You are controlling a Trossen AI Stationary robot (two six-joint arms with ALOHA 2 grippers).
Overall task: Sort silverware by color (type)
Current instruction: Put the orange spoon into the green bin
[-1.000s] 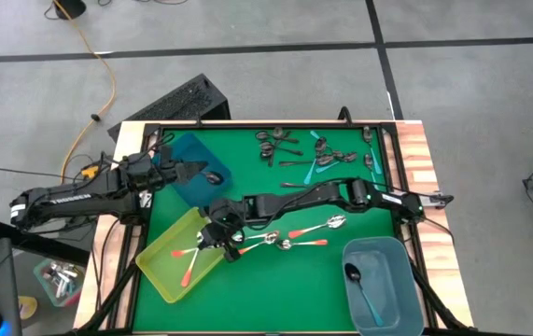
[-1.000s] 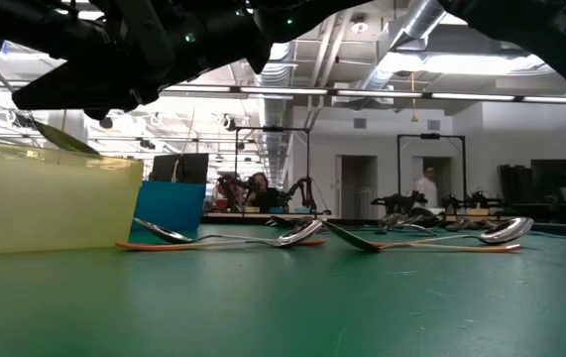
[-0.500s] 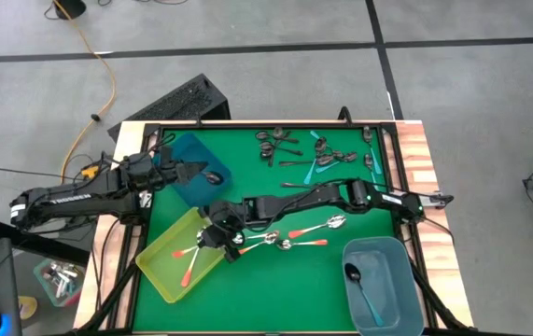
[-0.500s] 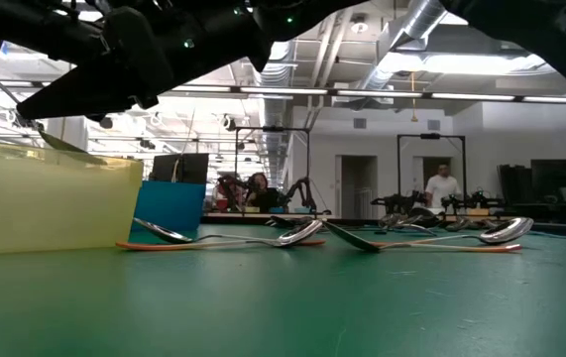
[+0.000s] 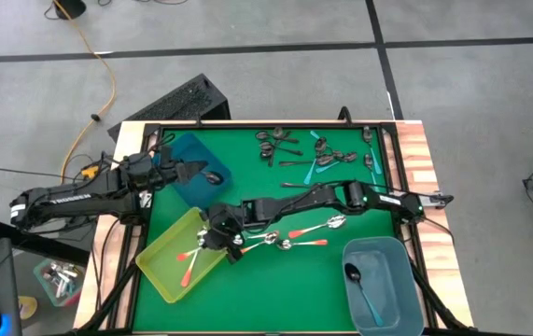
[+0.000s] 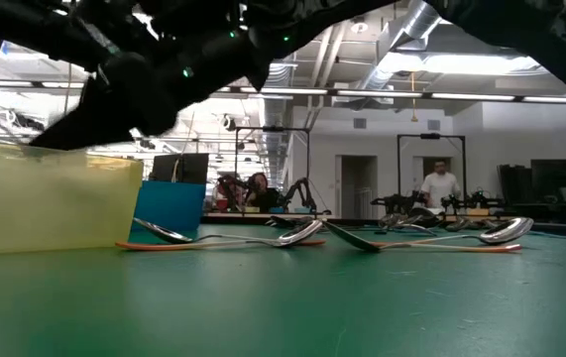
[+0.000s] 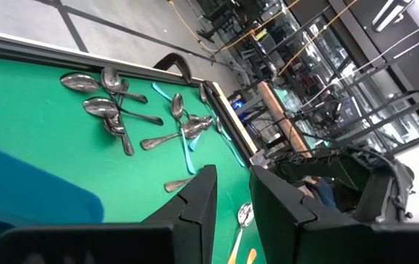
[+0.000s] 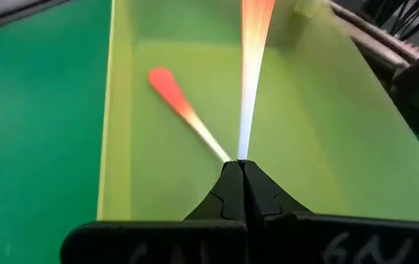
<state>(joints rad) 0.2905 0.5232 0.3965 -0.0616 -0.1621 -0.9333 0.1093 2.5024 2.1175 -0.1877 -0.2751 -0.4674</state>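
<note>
One orange-handled spoon [image 8: 252,70], fading to silver, sits clamped in the right gripper [image 8: 239,170] above the yellow bin [image 8: 121,110].

- You see a matt green mat [image 5: 275,280], cloth-like, inside a wood-grain table edge [image 5: 415,149].
- Your yellow bin [image 8: 319,139] is translucent, smooth plastic.
- The spoons [image 6: 292,234] beside that bin have glossy metal bowls; their orange handles [image 8: 169,88] look plastic.
- The blue-grey bin [image 5: 383,285] is frosted plastic.

Robotics lab, exposed ceiling ducts [image 6: 416,25], other robot rigs [image 6: 406,205] behind
</note>
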